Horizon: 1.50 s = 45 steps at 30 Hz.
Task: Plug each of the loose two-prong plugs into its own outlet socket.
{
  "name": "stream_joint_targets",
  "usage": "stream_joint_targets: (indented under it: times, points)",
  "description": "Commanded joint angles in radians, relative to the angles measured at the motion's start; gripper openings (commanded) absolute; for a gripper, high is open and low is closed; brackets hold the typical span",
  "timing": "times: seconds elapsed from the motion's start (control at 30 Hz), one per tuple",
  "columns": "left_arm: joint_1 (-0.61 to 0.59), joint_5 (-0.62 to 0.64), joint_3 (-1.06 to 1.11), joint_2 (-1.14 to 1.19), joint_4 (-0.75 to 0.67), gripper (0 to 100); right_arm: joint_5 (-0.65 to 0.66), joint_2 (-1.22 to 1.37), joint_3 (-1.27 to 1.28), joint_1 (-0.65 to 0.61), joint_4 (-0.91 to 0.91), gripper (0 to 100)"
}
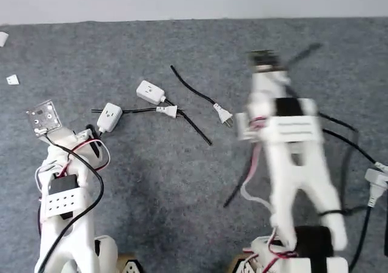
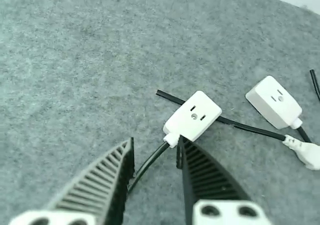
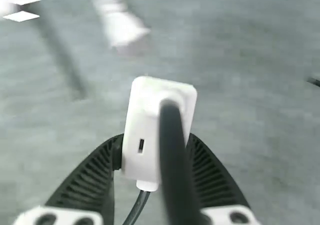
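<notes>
At left centre of the high view, my left fingers (image 2: 107, 180) stand spread astride the cord (image 2: 148, 166) of one outlet socket (image 1: 110, 116). My right fingers (image 3: 90, 180) pinch a second socket (image 3: 157, 120). A loose plug (image 1: 167, 110) lies mid-frame on the tabletop (image 1: 182, 194).

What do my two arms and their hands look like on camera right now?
The left arm and right arm are built of white segments, with red, black and white wires looped along them. The left hand and right hand each have two black, ribbed, wedge-shaped fingers on white bases with round holes.
</notes>
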Motion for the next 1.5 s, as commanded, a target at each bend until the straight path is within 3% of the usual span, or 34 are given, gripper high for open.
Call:
stream_joint_targets:
  times: [0.0,0.23,0.4,0.57,0.63,0.77,0.87,1.27,1.47]
  points:
    - [0.008,0.003,-0.015,-0.011,-0.026,14,0.084,-0.041,-0.012,0.217,0.005,0.9]
    - [0.025,0.0,-0.012,-0.011,-0.026,14,0.189,0.036,-0.012,0.561,-0.116,0.9]
    - [0.058,-0.055,0.002,-0.011,-0.028,14,0.252,0.154,-0.014,0.676,-0.182,0.9]
    - [0.091,-0.107,0.01,-0.012,-0.032,14,0.367,0.242,-0.015,0.676,-0.174,4.4]
    - [0.097,-0.112,0.008,-0.015,-0.038,14,0.321,0.246,-0.02,0.677,-0.191,9.1]
    - [0.097,-0.112,0.048,-0.009,-0.133,23,0.308,0.232,-0.031,0.674,-0.196,17.3]
    - [0.103,-0.11,0.058,-0.009,-0.13,31,0.31,0.206,-0.051,0.664,-0.154,20.6]
    - [0.106,-0.11,0.031,-0.008,-0.068,33,0.229,-0.105,-0.048,0.625,0.077,20.9]
    - [0.126,-0.11,-0.099,0.121,0.028,33,0.121,-0.265,0.153,0.535,0.127,20.8]
